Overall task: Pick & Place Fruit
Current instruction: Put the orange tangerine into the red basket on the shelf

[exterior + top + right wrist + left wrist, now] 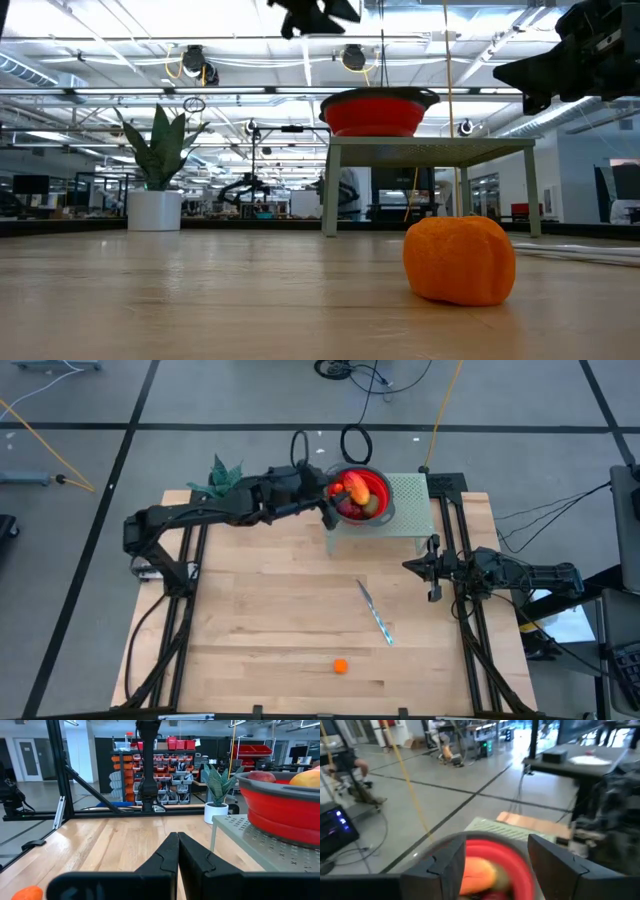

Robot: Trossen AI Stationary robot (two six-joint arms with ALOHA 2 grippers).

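A round red bowl with a grey rim stands on a small pale-green stand at the table's far edge; fruit lies in it, among them a long red-orange piece and an olive-brown oval. One small orange fruit rests on the table near the near edge, large in the low view. My left gripper hovers open above the bowl's left side; its wrist view looks down on the red-orange piece. My right gripper waits shut at the table's right.
A slim silver-blue knife lies on the table right of the middle. A potted plant stands at the far left corner. The green stand raises the bowl above the tabletop. Bare wood lies between the knife and the left side.
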